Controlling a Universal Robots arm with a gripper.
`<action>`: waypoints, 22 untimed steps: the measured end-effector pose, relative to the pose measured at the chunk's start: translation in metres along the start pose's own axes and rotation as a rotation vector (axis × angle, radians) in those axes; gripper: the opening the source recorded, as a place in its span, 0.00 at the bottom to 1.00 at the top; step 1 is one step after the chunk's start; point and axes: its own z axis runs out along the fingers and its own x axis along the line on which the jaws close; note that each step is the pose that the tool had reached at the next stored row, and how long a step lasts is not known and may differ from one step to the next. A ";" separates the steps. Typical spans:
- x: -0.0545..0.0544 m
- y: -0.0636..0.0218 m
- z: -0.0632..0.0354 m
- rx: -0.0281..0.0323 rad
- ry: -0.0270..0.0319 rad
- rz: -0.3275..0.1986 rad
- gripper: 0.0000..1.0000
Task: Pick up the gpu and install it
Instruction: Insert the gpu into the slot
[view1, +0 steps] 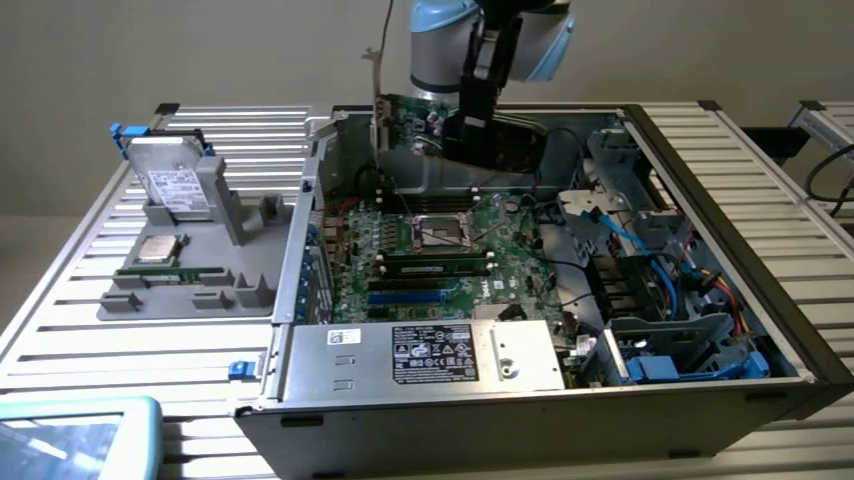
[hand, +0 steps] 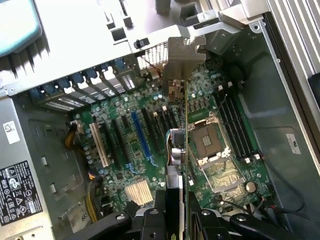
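Exterior view overlooks the open grey metal computer case (view1: 534, 425); my wrist view looks closely down at its shared green motherboard (hand: 125, 165).

Arm (view1: 461, 40) above the gpu (view1: 404, 118): pale blue rounded caps on a silver-grey cylindrical joint; nearer the gpu, a long black wrist block; pincer (hand: 181, 217) matte black, chunky links with round bolt heads and glossy highlights

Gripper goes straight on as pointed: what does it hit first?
Probably the motherboard: the gripper points into the case with the gpu held ahead of it, so the card's edge would reach the board by the expansion slots first. Depth unclear.
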 end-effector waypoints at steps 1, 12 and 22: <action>0.000 0.0000 0.0000 0.0014 0.0006 -0.018 0.27; 0.000 0.0000 0.0001 0.0180 0.0063 -0.216 0.27; -0.003 0.0018 0.0023 0.0269 0.0353 -0.232 0.27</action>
